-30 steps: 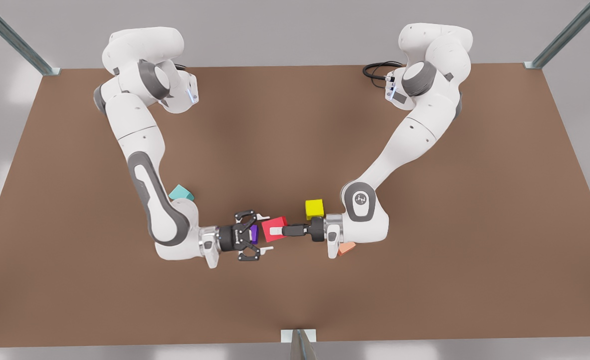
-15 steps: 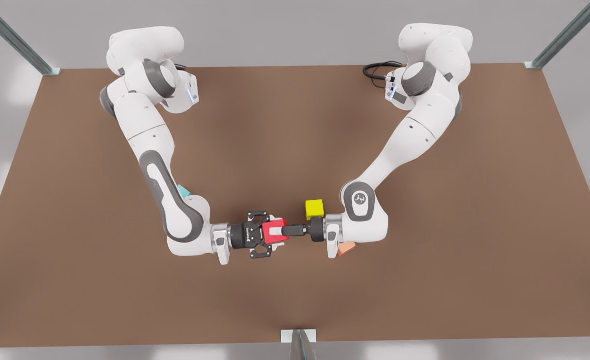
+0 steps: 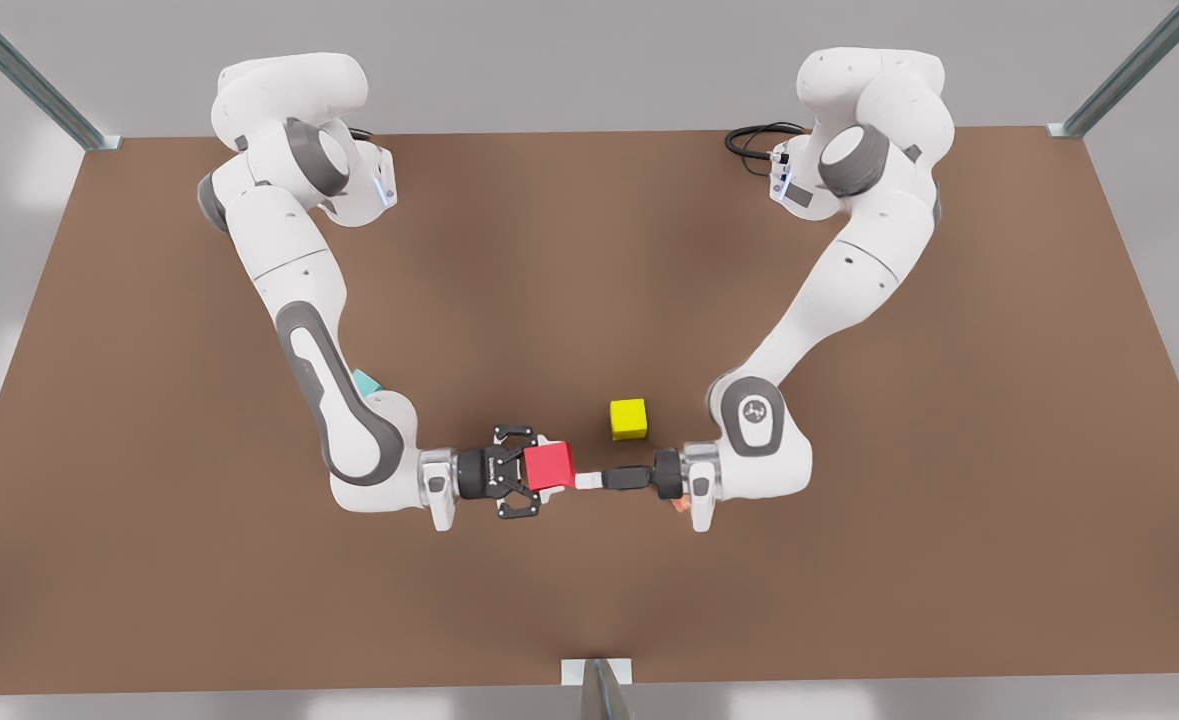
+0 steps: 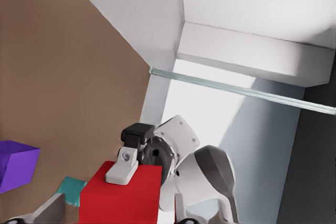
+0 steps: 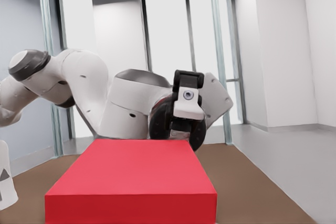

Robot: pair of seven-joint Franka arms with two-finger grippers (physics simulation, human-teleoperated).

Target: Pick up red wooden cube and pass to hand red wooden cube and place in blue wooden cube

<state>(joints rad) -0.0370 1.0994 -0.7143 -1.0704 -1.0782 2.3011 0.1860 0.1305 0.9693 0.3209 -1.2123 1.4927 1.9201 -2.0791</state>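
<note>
Clasping red cube (image 3: 551, 466), right gripper (image 3: 537, 469), left gripper (image 3: 589, 480) beside

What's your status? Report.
Right gripper shut on red wooden cube, off the table. Left gripper open, just clear of it. Blue wooden cube behind right arm; forearm partly blocking.

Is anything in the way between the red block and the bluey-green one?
Partly. The right hand holds the red wooden cube; the blue wooden cube peeks out behind that arm's own forearm. The purple cube lies nearby too. The left hand is open, just off it.
</note>
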